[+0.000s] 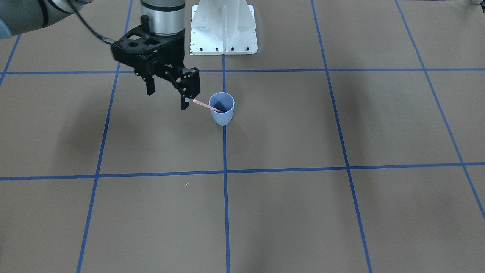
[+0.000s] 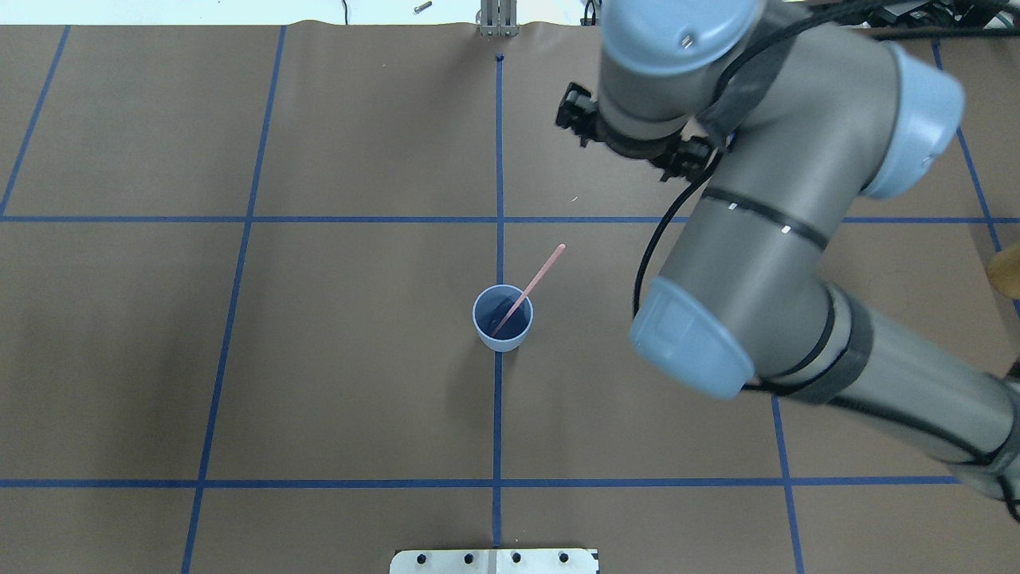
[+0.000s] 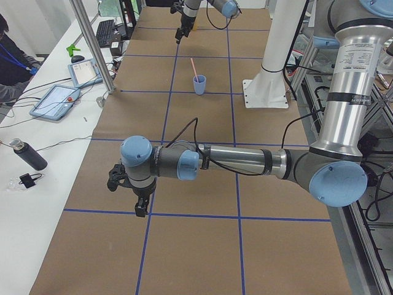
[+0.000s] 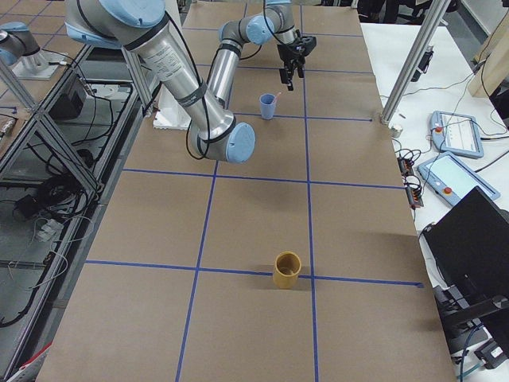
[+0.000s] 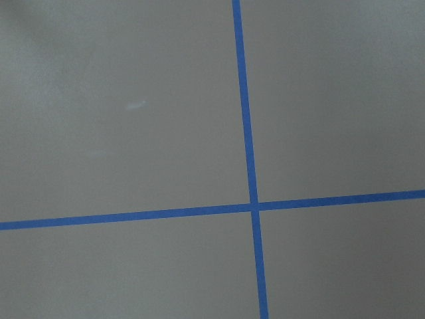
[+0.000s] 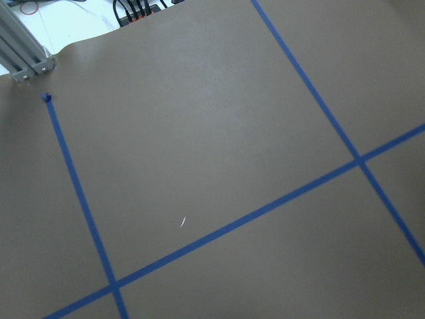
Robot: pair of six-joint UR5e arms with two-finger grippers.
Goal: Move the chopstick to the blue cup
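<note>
- Finding the chopstick already inside the blue cup: lower end down in the dark interior, upper part propped on the rim and slanting out toward the right arm's side. Too long to sit fully inside, hence the lean rather than an upright stand.
- Noting the cup upright on the table, set right on a blue tape line near the middle. Probably a marked spot within reach of either arm.
- Reading the right gripper as spread wide, with nothing between its fingers.
- Seeing one fingertip just beside the stick's upper end in the front view, yet a clear gap between arm and stick in the overhead view. Apart, then, not touching.
- Judging the wide spread and the free-leaning stick as a drop made. The transfer looks complete, with only the withdrawal left.
- Advising care on that withdrawal, since a light tumbler with a stick poking toward the gripper could tip if a finger catches the raised end.
- Placing the left gripper low over the table, well apart from the cup and clear of the work. Seen from the side camera only, so cannot tell whether its fingers are spread or pressed together.
- Getting nothing more from either wrist camera than brown surface and tape lines, plus the table's edge with a metal bracket and cables in the right one.
</note>
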